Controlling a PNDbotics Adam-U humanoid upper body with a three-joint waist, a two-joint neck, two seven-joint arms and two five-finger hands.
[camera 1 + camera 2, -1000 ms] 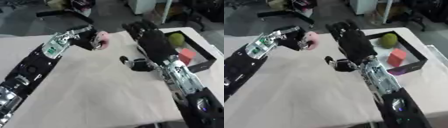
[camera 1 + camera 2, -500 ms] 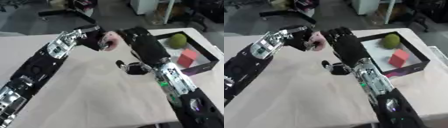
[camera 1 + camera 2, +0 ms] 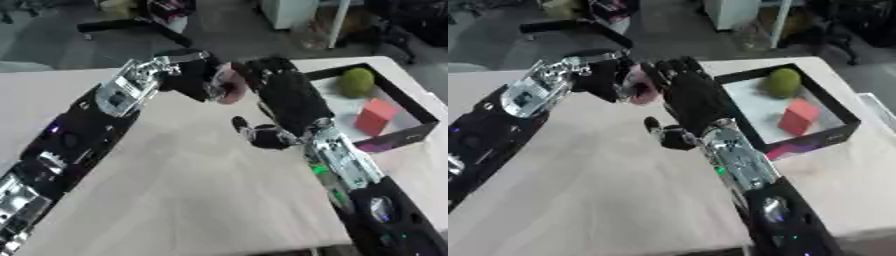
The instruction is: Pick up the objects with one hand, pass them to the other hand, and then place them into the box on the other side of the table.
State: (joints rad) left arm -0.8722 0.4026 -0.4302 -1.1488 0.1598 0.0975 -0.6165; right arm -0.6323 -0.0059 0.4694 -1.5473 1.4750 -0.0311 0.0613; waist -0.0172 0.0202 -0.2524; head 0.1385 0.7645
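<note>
Both hands met above the tabletop's far edge: left hand (image 3: 194,77) clutched a pink object (image 3: 229,88), right hand (image 3: 284,97) spread flat beside it (fingers straight)

No readable text, labels, brands or numbers in either view. The black open-topped box (image 3: 833,131) at the beige table's (image 3: 175,200) right edge has a purple patch on its front wall, too blurred to read. Arm surfaces show no legible markings.
</note>
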